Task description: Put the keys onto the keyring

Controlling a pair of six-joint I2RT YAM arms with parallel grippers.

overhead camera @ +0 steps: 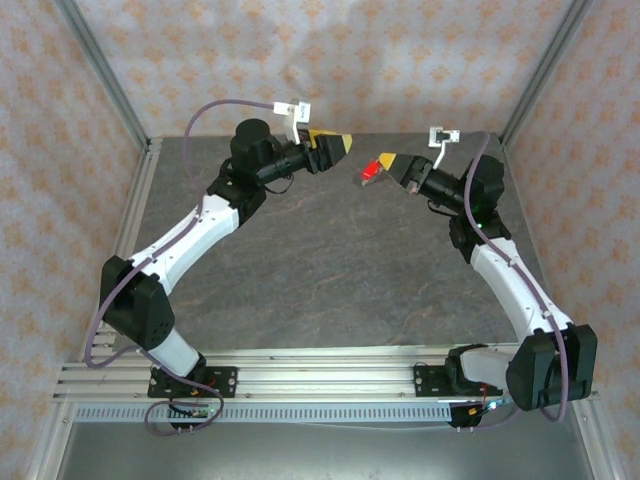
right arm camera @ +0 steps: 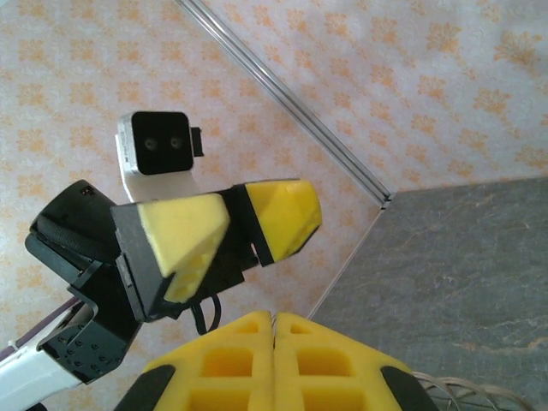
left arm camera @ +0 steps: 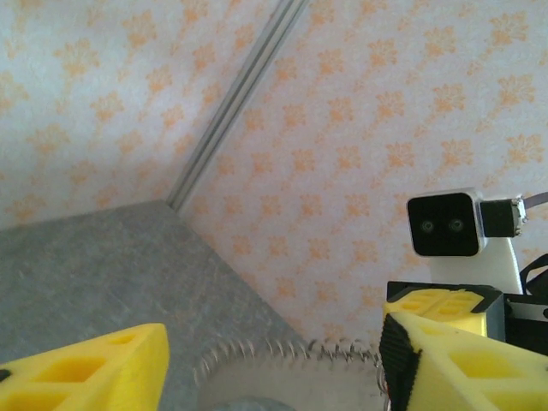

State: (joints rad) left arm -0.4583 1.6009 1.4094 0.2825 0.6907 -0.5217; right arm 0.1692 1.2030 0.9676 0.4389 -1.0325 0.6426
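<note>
Both grippers are raised over the far part of the table and face each other closely. My right gripper [overhead camera: 384, 163] [right arm camera: 274, 321] is shut, and the red key [overhead camera: 370, 172] sticks out of its tip toward the left gripper. My left gripper [overhead camera: 337, 146] [left arm camera: 274, 347] stands open with nothing gripped; in the right wrist view the left gripper [right arm camera: 240, 224] shows a gap between its yellow fingers. The keyring's chain [left arm camera: 287, 353] sags across the space between the left fingers and runs toward the right gripper [left arm camera: 441, 304]. Under the right fingers a bit of keyring chain [right arm camera: 469, 396] shows.
The dark grey table [overhead camera: 330, 270] is enclosed by patterned walls with metal corner posts [overhead camera: 105, 80] at the back. An aluminium rail [overhead camera: 320, 375] carrying both arm bases runs along the near edge.
</note>
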